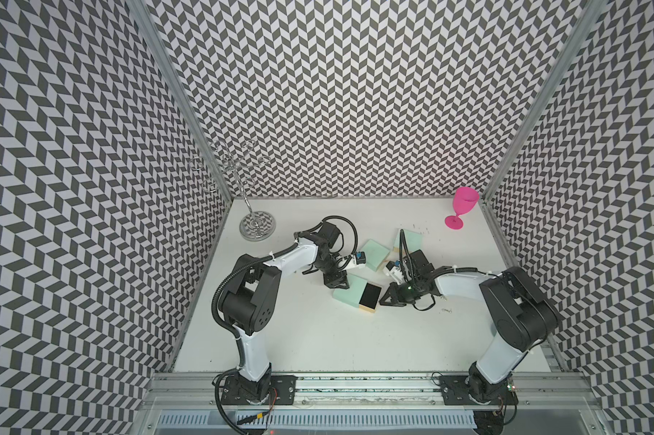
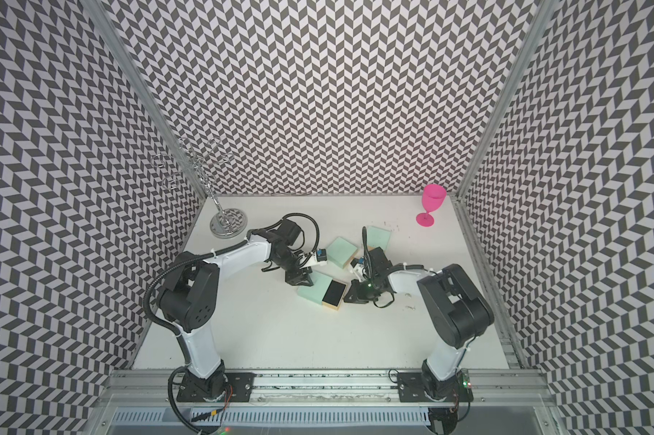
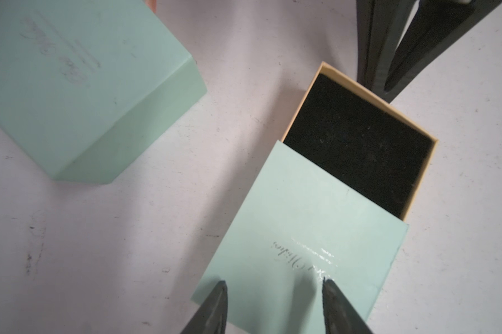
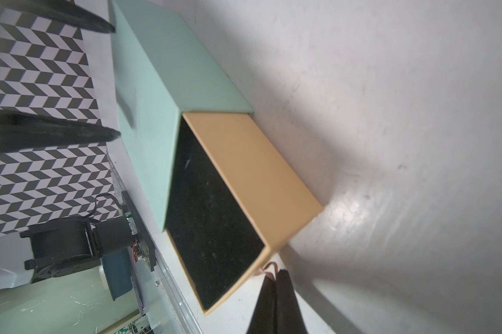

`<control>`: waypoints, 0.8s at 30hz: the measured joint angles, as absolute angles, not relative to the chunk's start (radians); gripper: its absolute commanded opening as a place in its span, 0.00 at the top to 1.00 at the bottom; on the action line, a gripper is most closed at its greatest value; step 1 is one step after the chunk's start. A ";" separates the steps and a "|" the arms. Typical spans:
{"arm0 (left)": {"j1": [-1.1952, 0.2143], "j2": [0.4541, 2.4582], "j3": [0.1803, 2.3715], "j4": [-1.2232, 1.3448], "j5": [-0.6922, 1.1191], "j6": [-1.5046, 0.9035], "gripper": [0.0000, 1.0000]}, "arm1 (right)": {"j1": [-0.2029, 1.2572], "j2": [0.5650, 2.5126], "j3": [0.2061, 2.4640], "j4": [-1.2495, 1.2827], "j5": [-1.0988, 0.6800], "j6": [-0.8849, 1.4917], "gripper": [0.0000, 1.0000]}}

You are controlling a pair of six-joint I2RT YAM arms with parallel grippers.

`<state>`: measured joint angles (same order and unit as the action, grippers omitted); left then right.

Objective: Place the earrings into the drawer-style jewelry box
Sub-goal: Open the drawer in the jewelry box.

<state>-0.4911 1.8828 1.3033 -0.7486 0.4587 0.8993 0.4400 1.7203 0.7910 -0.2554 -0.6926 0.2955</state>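
The drawer-style jewelry box [image 1: 350, 293] is a mint sleeve [image 3: 307, 231] with a tan drawer [image 4: 252, 162] slid partly out, showing black foam [image 3: 359, 144]. No earring shows on the foam. My right gripper [image 4: 276, 273] is shut on the small pinkish pull loop [image 4: 268, 266] at the drawer's front. My left gripper [image 3: 274, 283] is open, its tips apart over the sleeve's closed end. Tiny silvery earrings [image 1: 447, 310] lie on the table beside my right forearm, also in a top view [image 2: 411, 308].
Two more mint boxes [image 1: 378, 256] [image 1: 411, 238] lie just behind the arms. A chrome wire stand [image 1: 257, 226] is at the back left and a pink goblet [image 1: 463, 207] at the back right. Patterned walls enclose the white table [image 1: 318, 339].
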 measured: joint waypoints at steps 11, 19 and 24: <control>-0.491 1.883 1.303 -0.749 0.459 0.899 0.46 | 0.439 1.703 0.778 -0.280 -0.676 0.273 1.00; -0.491 1.882 1.303 -0.748 0.459 0.899 0.46 | 0.433 1.689 0.762 -0.287 -0.670 0.269 1.00; -0.491 1.882 1.303 -0.748 0.459 0.899 0.46 | 0.433 1.687 0.762 -0.289 -0.669 0.269 1.00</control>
<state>-0.4911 1.8824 1.3029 -0.7479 0.4587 0.8986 0.4332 1.6875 0.7616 -0.2893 -0.6689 0.2691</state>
